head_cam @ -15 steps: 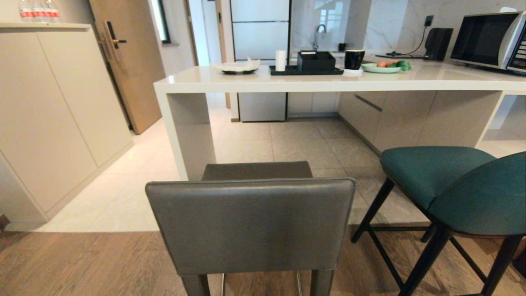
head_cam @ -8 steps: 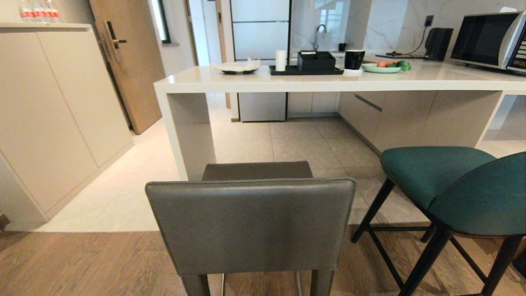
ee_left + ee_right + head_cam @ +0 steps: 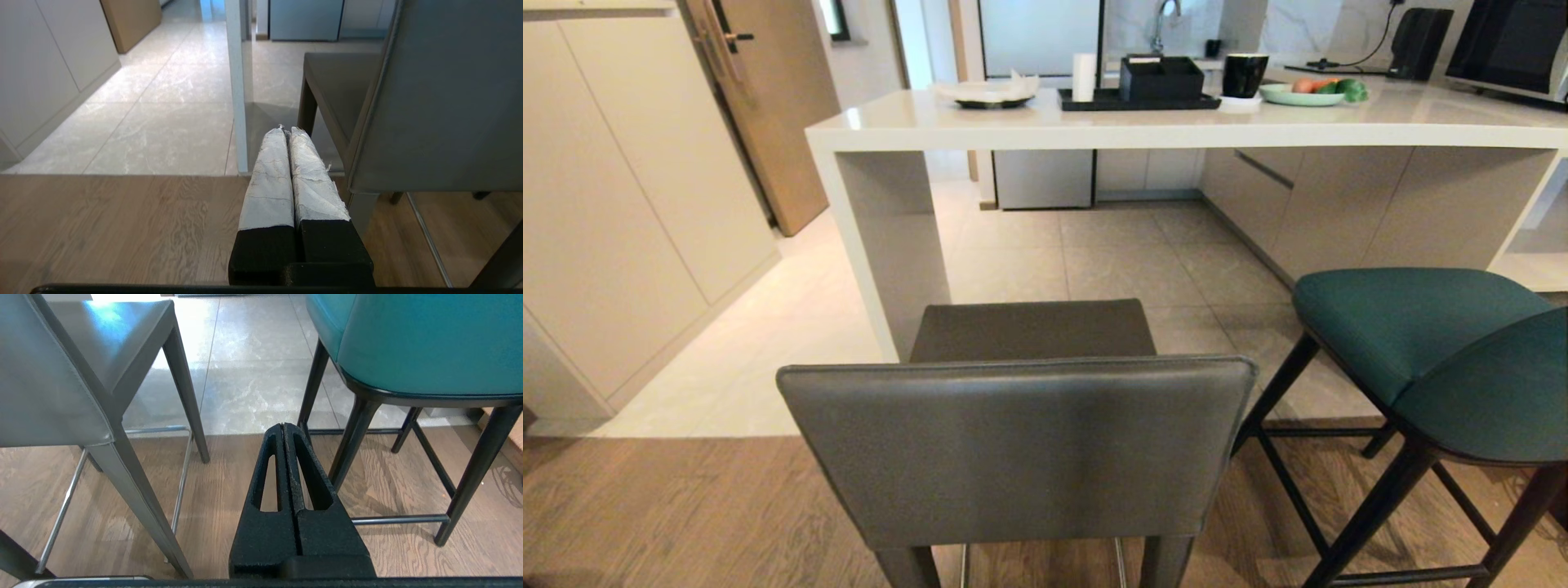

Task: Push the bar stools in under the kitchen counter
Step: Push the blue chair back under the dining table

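- On the kitchen counter (image 3: 1094,131) I see a black tray (image 3: 1139,102) carrying a black box (image 3: 1161,78), and a green plate (image 3: 1300,97) holding what I take to be vegetables (too small to be sure).
- Since a second ago my head view has tipped down and nearer; the stools themselves have not shifted.
- The dark grey stool (image 3: 1017,449) stands nearest me at centre, the teal stool (image 3: 1421,343) to its right, both short of the counter.
- Left gripper (image 3: 287,130) and right gripper (image 3: 283,426) hang low with fingers pressed together, holding nothing.
- Wood floor (image 3: 645,523) near me, pale tiles (image 3: 1127,269) beyond.
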